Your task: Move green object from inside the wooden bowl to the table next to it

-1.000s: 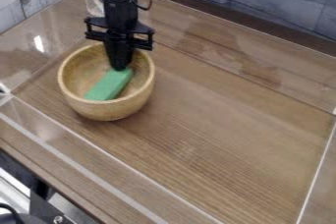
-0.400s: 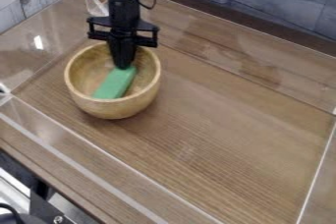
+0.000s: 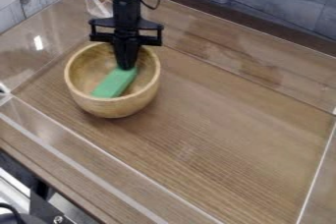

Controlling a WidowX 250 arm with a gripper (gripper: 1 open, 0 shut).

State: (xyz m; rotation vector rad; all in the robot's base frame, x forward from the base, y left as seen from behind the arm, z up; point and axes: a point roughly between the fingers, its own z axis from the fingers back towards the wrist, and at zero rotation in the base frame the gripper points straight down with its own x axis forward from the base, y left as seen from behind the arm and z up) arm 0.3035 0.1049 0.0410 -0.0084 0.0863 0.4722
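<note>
The wooden bowl [image 3: 82, 92] sits on the table [image 3: 223, 120], left of centre. Inside it the green object [image 3: 113, 84] lies slanted, its upper end toward the bowl's far right wall. My black gripper [image 3: 128, 64] comes straight down from above into the bowl. Its narrow fingers are shut and meet the upper end of the green object, which they appear to pinch. The contact itself is partly hidden by the fingers.
Clear acrylic walls [image 3: 321, 164] border the table on all sides. Open tabletop stretches to the right of and in front of the bowl. A dark stand or cable [image 3: 39, 208] shows below the near-left corner.
The gripper has shifted slightly to the right, and the bowl with the green object has slid a little right along with it.
</note>
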